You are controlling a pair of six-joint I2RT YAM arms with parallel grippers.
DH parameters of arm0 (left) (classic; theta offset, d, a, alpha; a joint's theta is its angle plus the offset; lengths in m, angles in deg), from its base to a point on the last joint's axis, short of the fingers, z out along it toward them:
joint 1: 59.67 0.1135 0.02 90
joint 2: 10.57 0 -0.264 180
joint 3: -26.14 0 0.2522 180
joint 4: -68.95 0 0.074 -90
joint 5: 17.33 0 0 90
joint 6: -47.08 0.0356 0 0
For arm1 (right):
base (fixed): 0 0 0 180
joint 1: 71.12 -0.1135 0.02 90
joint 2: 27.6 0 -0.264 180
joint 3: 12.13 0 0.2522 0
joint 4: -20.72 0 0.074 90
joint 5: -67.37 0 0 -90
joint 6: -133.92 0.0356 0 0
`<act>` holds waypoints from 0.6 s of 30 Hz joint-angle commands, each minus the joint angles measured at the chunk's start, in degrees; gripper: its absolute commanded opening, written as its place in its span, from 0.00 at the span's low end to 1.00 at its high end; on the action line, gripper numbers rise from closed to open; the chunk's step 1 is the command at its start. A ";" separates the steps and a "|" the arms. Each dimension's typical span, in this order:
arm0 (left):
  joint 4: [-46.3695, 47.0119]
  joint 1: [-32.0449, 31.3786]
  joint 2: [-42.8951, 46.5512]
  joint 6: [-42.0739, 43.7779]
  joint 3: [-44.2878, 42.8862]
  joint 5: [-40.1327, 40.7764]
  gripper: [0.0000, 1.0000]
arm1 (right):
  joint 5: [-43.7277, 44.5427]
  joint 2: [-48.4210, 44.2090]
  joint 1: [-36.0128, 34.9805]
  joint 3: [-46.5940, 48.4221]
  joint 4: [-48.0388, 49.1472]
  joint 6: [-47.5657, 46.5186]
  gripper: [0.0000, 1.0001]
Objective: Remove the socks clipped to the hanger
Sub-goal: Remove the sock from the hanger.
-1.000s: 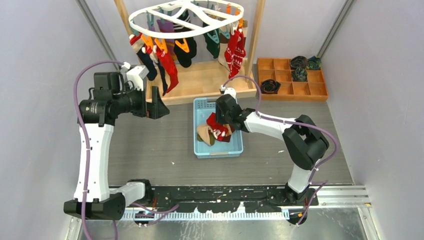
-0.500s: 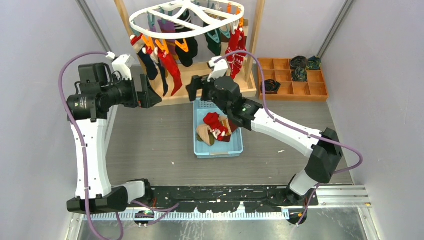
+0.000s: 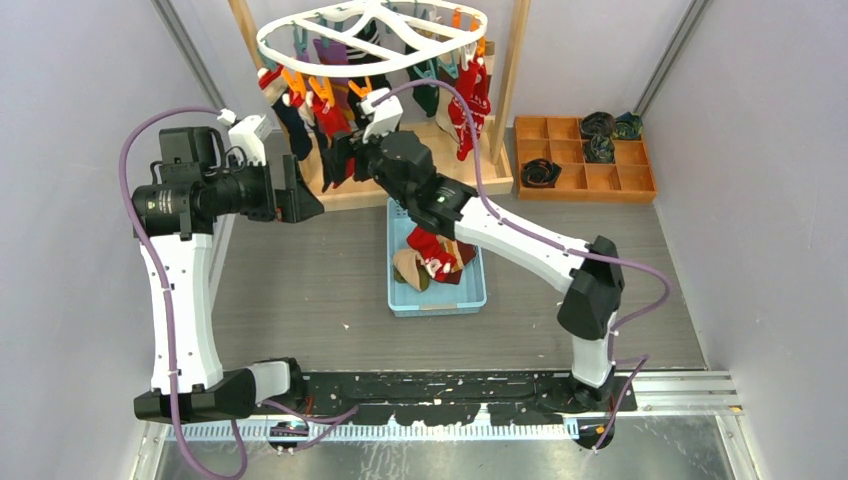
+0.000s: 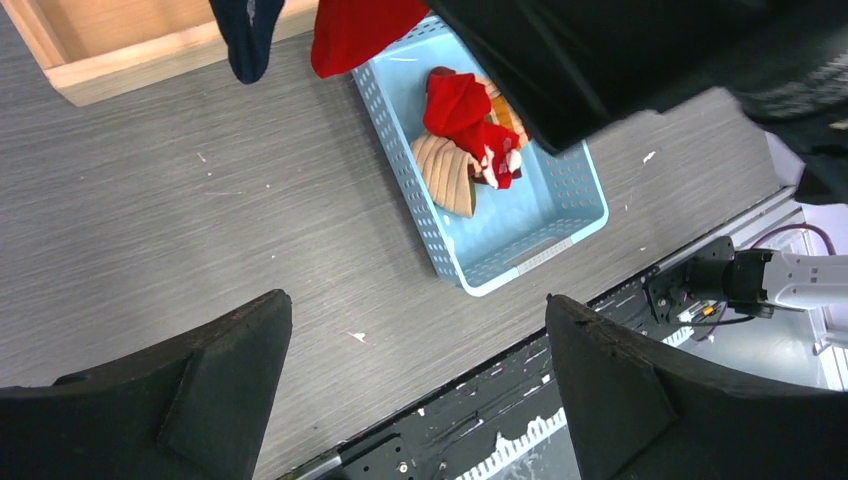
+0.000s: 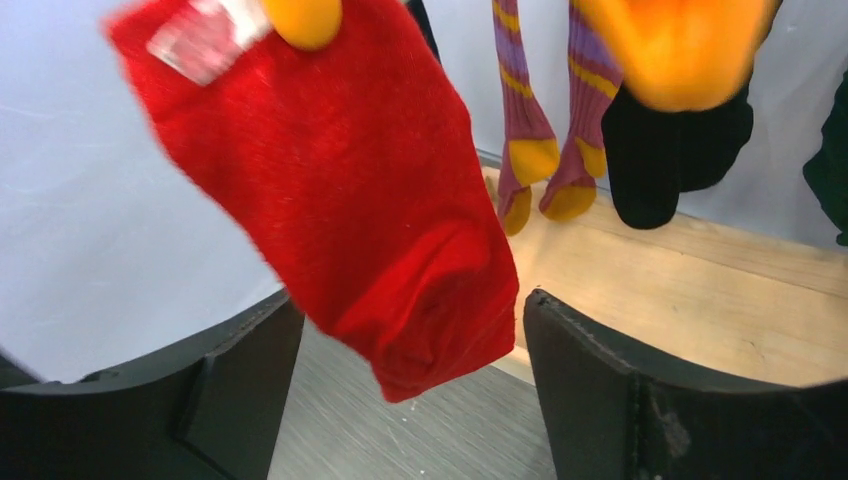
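The white oval hanger (image 3: 370,30) hangs at the back with orange and teal clips and several socks (image 3: 470,95) on it. My right gripper (image 3: 337,158) is open at the hanger's left side. In the right wrist view a red sock (image 5: 340,200), held by an orange clip (image 5: 300,18), hangs with its toe between my open fingers (image 5: 410,340) and does not touch them. Purple-striped socks (image 5: 545,110) and a black sock (image 5: 665,160) hang behind it. My left gripper (image 3: 305,200) is open and empty to the left, above the table (image 4: 420,370).
A blue basket (image 3: 470,298) holds red and beige socks; it also shows in the left wrist view (image 4: 530,255). The wooden rack base (image 3: 420,160) and post (image 3: 512,60) stand under the hanger. A wooden compartment tray (image 3: 585,178) with dark rolled items sits at the back right.
My right arm rose out of the basket and swung back and left to the hanging red sock. My left arm lifted and pulled a little left, then held still.
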State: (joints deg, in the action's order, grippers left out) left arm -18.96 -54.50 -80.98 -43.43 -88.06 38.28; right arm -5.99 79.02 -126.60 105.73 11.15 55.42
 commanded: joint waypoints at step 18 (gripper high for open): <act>-1.62 0.29 2.13 5.75 0.58 -13.39 0.86 | -18.68 -17.70 0.37 -10.36 -3.75 11.86 0.01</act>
State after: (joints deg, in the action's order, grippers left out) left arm -21.32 -54.39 -80.66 -38.95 -87.60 32.88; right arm -14.01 70.87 -126.49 99.06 4.83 60.45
